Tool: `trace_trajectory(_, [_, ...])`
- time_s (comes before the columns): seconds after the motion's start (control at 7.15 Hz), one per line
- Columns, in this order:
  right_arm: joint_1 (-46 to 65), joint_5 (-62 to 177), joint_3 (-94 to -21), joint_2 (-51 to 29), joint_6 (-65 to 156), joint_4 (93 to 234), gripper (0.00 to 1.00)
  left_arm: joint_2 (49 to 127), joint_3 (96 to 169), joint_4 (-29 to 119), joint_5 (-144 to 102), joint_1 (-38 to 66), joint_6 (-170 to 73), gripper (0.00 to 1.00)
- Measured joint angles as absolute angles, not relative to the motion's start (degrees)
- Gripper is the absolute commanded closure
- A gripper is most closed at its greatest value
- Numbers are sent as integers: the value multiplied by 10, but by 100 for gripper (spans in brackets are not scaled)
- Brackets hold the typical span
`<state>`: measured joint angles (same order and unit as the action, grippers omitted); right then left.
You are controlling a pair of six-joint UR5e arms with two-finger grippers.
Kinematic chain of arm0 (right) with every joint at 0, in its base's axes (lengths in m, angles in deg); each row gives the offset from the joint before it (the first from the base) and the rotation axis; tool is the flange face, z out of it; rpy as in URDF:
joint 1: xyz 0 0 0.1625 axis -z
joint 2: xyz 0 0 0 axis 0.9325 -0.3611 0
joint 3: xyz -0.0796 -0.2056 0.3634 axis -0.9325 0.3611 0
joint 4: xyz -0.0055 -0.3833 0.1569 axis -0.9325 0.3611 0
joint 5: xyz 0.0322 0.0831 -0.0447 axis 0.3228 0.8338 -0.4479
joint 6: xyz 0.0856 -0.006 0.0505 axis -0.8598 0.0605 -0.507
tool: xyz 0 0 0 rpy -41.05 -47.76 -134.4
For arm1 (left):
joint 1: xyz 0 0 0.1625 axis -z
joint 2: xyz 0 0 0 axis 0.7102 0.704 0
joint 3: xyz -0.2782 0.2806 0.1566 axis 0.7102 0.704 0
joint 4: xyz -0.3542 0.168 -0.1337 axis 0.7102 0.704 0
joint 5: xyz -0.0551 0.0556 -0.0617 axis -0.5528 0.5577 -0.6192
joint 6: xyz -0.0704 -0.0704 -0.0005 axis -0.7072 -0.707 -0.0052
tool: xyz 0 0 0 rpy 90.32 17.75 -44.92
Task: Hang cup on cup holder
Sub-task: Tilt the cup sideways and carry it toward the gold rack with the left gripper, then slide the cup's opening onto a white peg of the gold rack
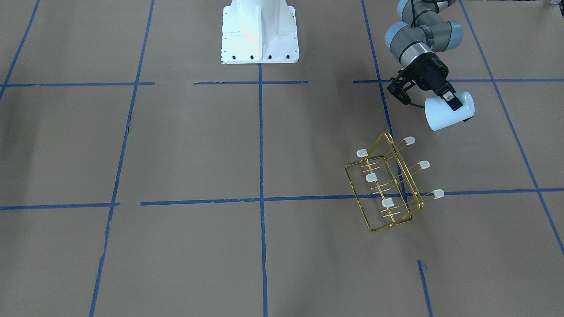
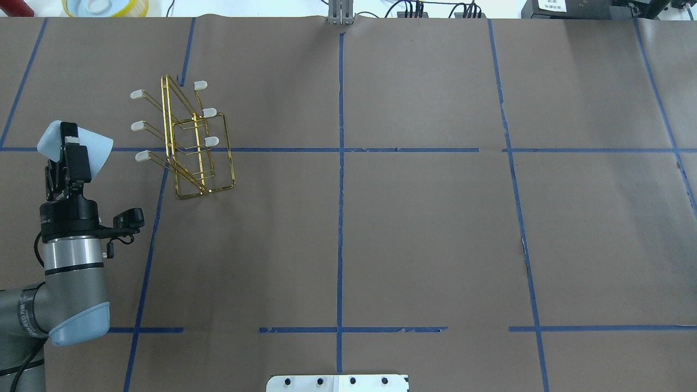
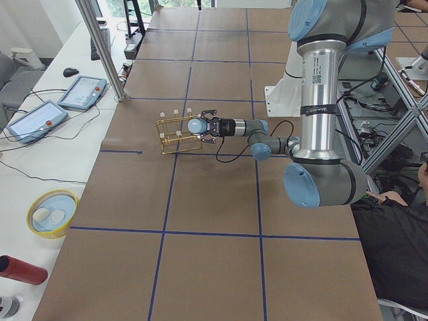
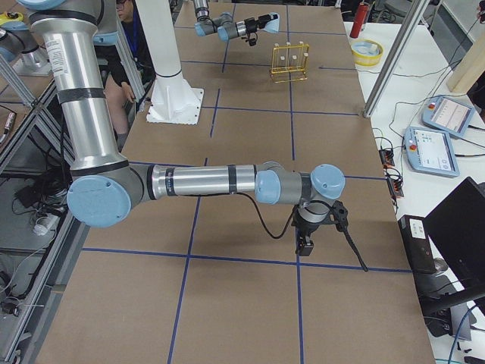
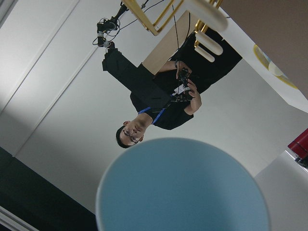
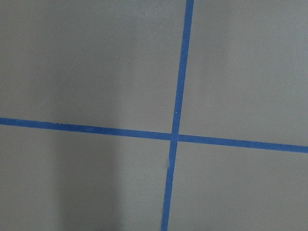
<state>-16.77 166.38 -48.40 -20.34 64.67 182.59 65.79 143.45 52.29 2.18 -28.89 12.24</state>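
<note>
The left pincer is clamped on the cup, held above the tabletop near the cup holder but apart from it, so hanging it is not yet done.

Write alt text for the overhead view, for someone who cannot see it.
At the view's left, the robot's left end effector grips a pale blue cup tipped on its side, just left of a gold wire cup holder with white-capped prongs. The table is brown, gridded with blue tape.
</note>
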Motion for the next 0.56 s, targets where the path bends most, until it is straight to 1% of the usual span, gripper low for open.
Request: trace_trajectory(0.56, [-168, 1664, -484, -203, 646, 1826, 0, 686, 1404, 523, 21, -289, 124, 100])
